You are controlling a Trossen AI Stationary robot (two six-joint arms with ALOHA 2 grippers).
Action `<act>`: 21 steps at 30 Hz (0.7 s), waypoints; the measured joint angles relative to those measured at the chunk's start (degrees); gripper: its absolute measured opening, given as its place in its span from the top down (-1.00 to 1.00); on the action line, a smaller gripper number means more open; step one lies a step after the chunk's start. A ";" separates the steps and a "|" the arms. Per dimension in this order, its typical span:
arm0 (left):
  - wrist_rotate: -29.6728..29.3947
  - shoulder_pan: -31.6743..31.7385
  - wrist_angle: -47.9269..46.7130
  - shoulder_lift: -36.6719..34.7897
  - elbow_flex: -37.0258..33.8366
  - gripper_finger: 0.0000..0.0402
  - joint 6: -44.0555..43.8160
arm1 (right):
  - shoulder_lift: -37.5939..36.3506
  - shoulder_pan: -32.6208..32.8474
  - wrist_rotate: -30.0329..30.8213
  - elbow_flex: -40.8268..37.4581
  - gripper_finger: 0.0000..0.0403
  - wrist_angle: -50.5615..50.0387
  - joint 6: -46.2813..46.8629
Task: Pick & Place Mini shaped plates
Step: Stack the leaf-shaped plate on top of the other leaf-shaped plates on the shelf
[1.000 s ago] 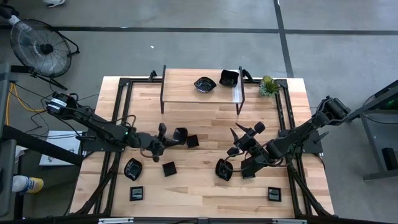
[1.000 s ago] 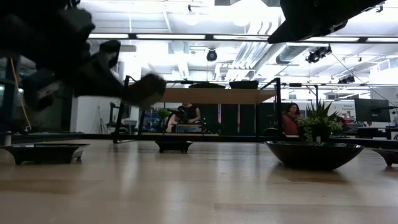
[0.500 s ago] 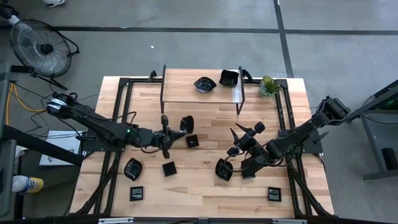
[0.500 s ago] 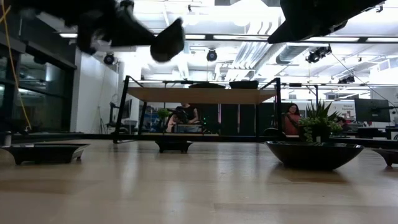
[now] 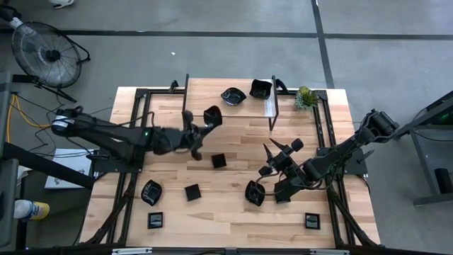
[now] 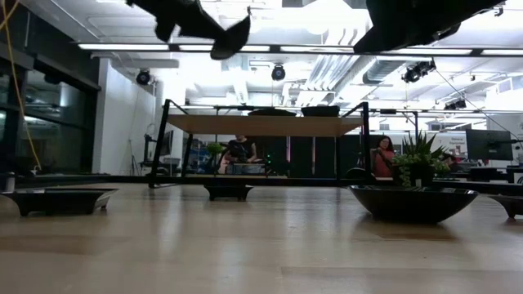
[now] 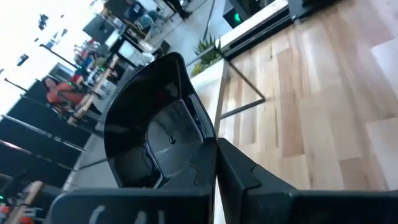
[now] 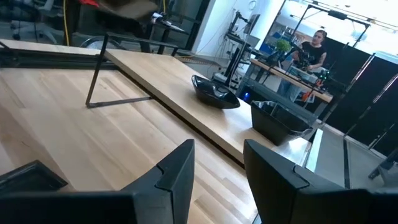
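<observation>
A mini plate (image 5: 212, 115) is gripped in the closed fingers of the left gripper (image 5: 203, 125) and has been lifted off the worktop (image 5: 233, 152), carried close to the raised shelf (image 5: 212, 105); placement there seems next. The right gripper (image 5: 272, 157) is held idle, fingers parted, empty.

Two plates (image 5: 232, 95) sit on the raised shelf (image 5: 205, 106) at the table's back, the plant (image 5: 305, 97) to its right.
</observation>
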 joint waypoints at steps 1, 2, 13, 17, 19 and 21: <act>1.55 1.70 -0.09 0.00 -0.02 1.00 -0.08 | 0.00 0.00 0.08 0.00 0.34 -0.02 0.21; 3.53 3.42 -0.05 0.00 0.00 1.00 -0.52 | 0.00 0.00 0.09 0.00 0.34 -0.02 0.58; 19.22 18.79 0.19 0.56 0.85 1.00 -3.26 | -5.09 0.95 -4.67 0.00 0.34 -17.34 16.99; 24.45 22.05 -4.31 5.06 5.78 1.00 -3.26 | -7.84 1.09 -8.08 0.00 0.34 -18.67 15.37; 25.46 22.54 -6.98 8.71 10.08 1.00 -3.19 | -8.84 1.09 -10.09 0.00 0.34 -19.61 13.32; 25.40 22.58 -10.84 12.05 13.90 1.00 -2.91 | -9.84 1.15 -10.62 -0.08 0.34 -21.05 12.09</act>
